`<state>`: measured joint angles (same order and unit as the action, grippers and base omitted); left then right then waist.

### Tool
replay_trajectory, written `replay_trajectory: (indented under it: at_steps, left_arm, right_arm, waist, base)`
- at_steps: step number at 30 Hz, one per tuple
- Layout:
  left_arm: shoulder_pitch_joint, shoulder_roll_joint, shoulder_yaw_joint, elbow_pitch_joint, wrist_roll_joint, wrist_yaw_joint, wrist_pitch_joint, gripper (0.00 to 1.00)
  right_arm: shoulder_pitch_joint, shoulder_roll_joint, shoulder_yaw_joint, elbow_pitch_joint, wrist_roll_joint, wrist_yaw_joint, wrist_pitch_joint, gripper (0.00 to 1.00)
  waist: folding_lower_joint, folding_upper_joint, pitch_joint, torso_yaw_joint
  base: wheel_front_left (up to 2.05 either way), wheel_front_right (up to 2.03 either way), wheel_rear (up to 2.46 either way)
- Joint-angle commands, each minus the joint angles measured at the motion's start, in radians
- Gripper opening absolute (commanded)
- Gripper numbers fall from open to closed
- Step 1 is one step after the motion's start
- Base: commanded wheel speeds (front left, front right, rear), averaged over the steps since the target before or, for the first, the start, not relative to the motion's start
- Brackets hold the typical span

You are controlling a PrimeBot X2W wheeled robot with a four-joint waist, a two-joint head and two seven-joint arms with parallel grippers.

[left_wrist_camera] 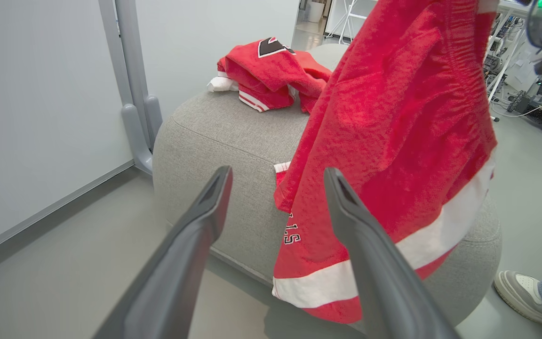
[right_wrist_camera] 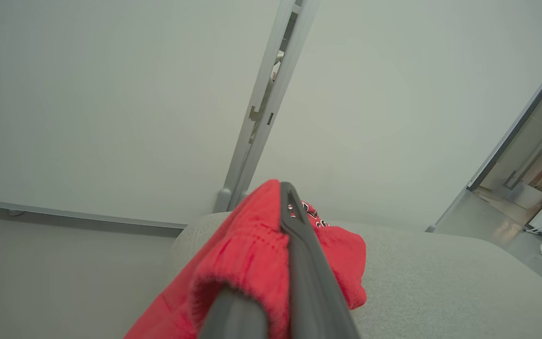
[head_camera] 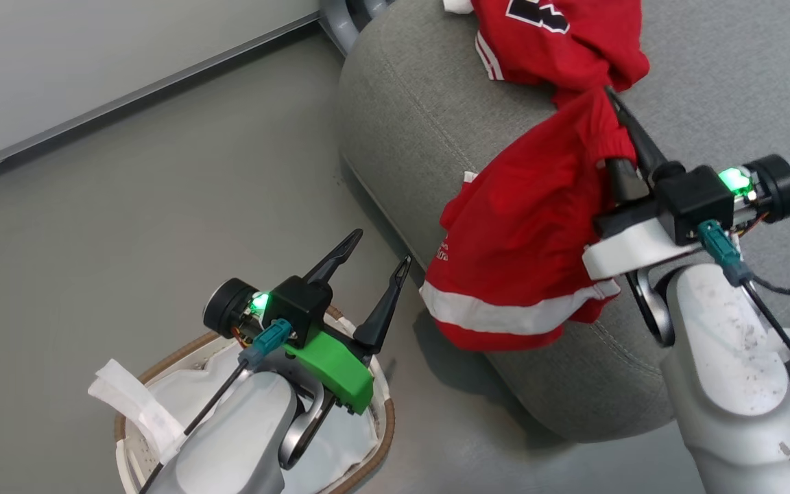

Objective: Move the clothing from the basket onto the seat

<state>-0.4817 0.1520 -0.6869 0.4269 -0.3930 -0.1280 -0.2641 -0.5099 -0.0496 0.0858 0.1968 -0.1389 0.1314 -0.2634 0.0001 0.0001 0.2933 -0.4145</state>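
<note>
My right gripper (head_camera: 613,110) is shut on the elastic waistband of red shorts (head_camera: 525,233) with a white hem band, which hang over the rounded front edge of the grey seat (head_camera: 409,103). A second red garment (head_camera: 559,41) with block lettering lies bunched on the seat's top behind them. My left gripper (head_camera: 381,257) stands open above the basket (head_camera: 378,439), holding nothing; its white liner cloth (head_camera: 347,439) shows inside. In the left wrist view the hanging shorts (left_wrist_camera: 393,155) are just beyond the right finger (left_wrist_camera: 370,263). In the right wrist view the waistband (right_wrist_camera: 247,254) wraps the fingers (right_wrist_camera: 304,263).
Grey floor surrounds the seat. A pale wall with a baseboard runs along the upper left (head_camera: 93,68), with a grey metal post (left_wrist_camera: 132,84) beside the seat. A person's shoe (left_wrist_camera: 520,289) stands on the floor past the seat's right side. Equipment and cables sit at the far right.
</note>
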Motion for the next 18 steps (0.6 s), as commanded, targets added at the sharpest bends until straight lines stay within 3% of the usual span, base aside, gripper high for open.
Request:
replay_trajectory:
  at_steps: [1, 8, 18]
  left_arm:
    - [-0.001, 0.0, 0.006, -0.006, 0.009, -0.004, 0.0, 1.0]
    - [-0.021, -0.011, 0.017, -0.031, 0.019, -0.004, 0.0, 1.0]
    - [-0.059, -0.014, 0.019, -0.071, 0.044, -0.004, 0.0, 1.0]
  right_arm:
    - [-0.045, -0.008, -0.007, -0.005, -0.021, -0.001, -0.002, 0.0]
    - [-0.285, -0.126, -0.044, 0.044, -0.038, -0.001, -0.002, 0.0]
    - [-0.631, -0.42, -0.105, 0.245, -0.047, -0.001, 0.001, 0.0]
  waist:
    - [-0.0001, -0.0001, 0.024, 0.051]
    - [-0.0001, -0.0001, 0.056, 0.147]
    - [-0.0001, -0.0001, 0.152, 0.283]
  base:
    - [0.0, 0.0, 0.0]
    - [0.0, 0.0, 0.0]
    - [0.0, 0.0, 0.0]
